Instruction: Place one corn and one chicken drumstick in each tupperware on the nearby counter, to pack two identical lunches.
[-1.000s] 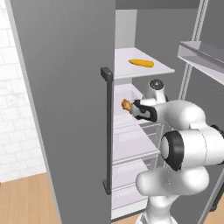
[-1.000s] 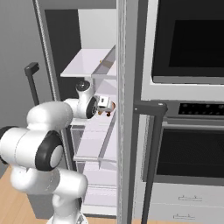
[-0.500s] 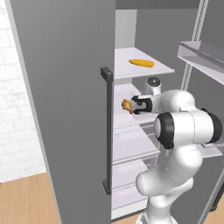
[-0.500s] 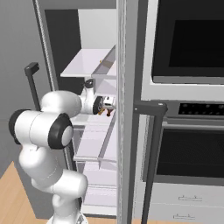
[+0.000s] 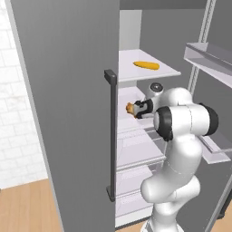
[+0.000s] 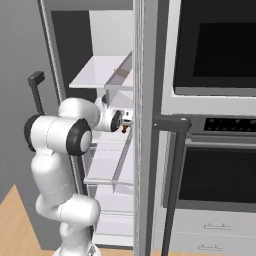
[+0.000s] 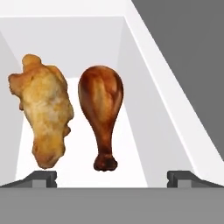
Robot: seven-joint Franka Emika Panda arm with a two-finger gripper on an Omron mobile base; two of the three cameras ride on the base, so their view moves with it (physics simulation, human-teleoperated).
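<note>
Arm bent fwd at shoulder height, fingers [image 7: 112, 177] spread wide, empty.

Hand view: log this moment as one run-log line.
gripper: open, empty | ahead on white fridge shelf: dark drumstick beside paler drumstick, apart | corn: on shelf above | phase: reaching in, nothing grasped

Arm [image 5: 176, 181]: glossy white rounded shells, bulbous segments stacked like smooth capsules. Dark, near-black bands ring the joints; one wide black collar sits around the big elbow housing [image 6: 77, 137]. A round grey-rimmed cap tops the wrist [image 5: 156, 87]. Claw [image 7: 112, 177]: two small dark grey squared fingertips [image 7: 41, 177]. No cables, screws or markings can be made out.
</note>
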